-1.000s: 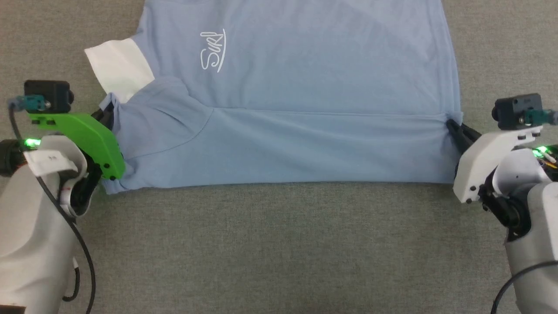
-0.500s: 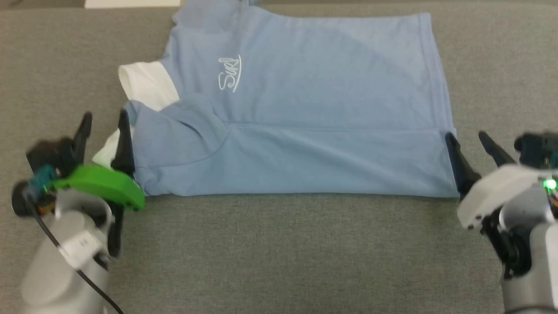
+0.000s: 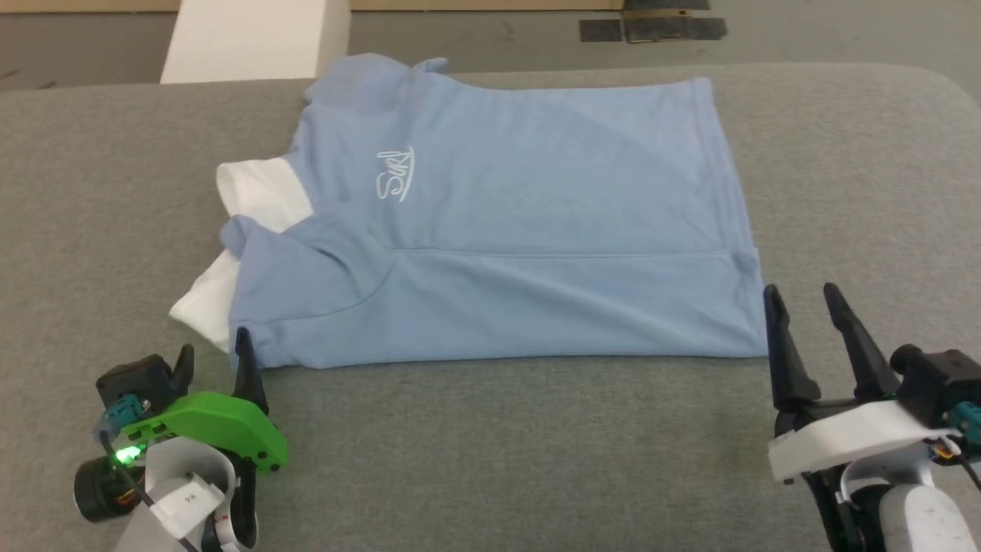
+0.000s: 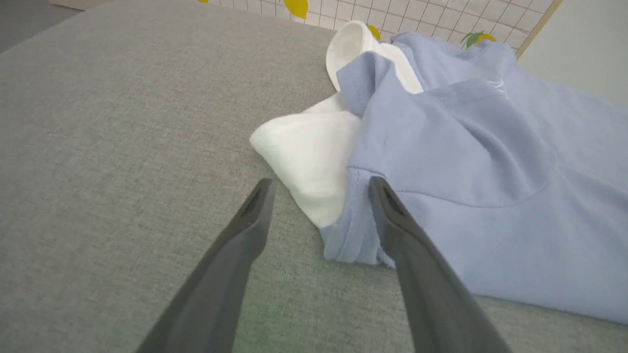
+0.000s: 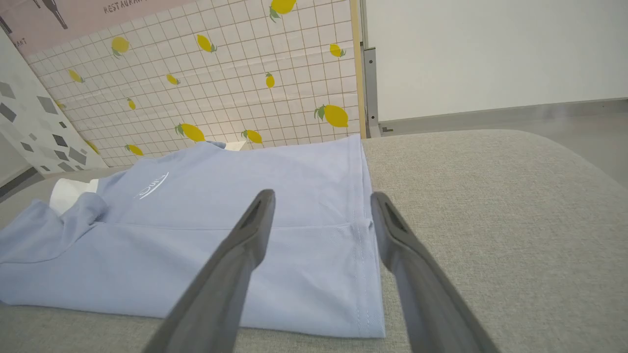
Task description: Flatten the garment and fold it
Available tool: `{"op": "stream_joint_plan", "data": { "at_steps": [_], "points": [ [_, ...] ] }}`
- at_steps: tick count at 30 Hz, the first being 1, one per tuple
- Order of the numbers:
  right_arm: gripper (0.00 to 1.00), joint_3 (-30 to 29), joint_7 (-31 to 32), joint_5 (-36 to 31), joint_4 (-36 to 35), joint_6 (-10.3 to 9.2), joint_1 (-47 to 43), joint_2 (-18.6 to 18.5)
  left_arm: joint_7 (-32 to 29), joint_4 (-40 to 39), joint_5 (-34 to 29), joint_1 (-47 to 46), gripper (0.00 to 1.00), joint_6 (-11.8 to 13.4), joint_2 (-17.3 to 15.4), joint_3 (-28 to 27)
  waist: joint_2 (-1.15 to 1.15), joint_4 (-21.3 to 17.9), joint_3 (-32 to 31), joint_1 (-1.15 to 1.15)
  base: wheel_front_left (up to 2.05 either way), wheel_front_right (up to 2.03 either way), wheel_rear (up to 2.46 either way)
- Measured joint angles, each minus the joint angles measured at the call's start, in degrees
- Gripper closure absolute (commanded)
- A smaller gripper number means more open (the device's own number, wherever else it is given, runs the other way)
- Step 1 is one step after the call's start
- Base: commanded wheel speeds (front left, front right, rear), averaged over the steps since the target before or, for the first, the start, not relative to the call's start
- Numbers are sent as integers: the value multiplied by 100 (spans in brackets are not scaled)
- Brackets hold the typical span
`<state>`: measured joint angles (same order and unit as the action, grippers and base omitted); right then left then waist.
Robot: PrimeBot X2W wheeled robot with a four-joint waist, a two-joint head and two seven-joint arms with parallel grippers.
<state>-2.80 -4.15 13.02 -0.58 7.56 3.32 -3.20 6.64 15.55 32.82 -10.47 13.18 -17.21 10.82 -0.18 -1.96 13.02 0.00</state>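
The big grey table (image 3: 490, 460) is holding the shirt (image 3: 536, 230), which is lying flat in the middle of it with its near side folded over on top of itself. A second ago both grippers were pinching the two ends of that folded edge. Now they are letting go and pulling back toward the robot. The left gripper (image 3: 214, 343) is sitting just by the shirt's near left corner, with its fingers spread and nothing between them. The right gripper (image 3: 799, 291) is sitting just off the near right corner, and its fingers are spread and empty too. The head camera is also looking higher up now, so more of the table is showing. This is probably meaning that the first fold is done and is staying put, and that the far side is still waiting for its turn. Past the table, a white block (image 3: 253, 38) is standing well away from the work. The white collar (image 3: 257, 188) is poking out on the left and looking bunched, so it may be getting in the way of a neat fold. In the left wrist view one finger is lying right by the shirt's corner and could be catching it. The small white logo (image 3: 396, 175) is facing up.
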Motion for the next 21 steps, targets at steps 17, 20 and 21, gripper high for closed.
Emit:
{"op": "stream_joint_plan", "data": {
  "at_steps": [17,20,21],
  "points": [
    [0,167,-65,-48,169,0,1,19,-1870,-68,735,-171,100,270,-258,-143,0,-413,140,0,0,0,0],
    [0,56,41,-43,265,0,89,20,-1873,-141,735,-172,100,232,-250,-74,0,-383,153,0,0,0,0],
    [0,15,134,-34,325,0,142,19,-1868,-156,735,-172,100,211,-250,-59,0,-368,159,0,0,0,0]
  ]
}}
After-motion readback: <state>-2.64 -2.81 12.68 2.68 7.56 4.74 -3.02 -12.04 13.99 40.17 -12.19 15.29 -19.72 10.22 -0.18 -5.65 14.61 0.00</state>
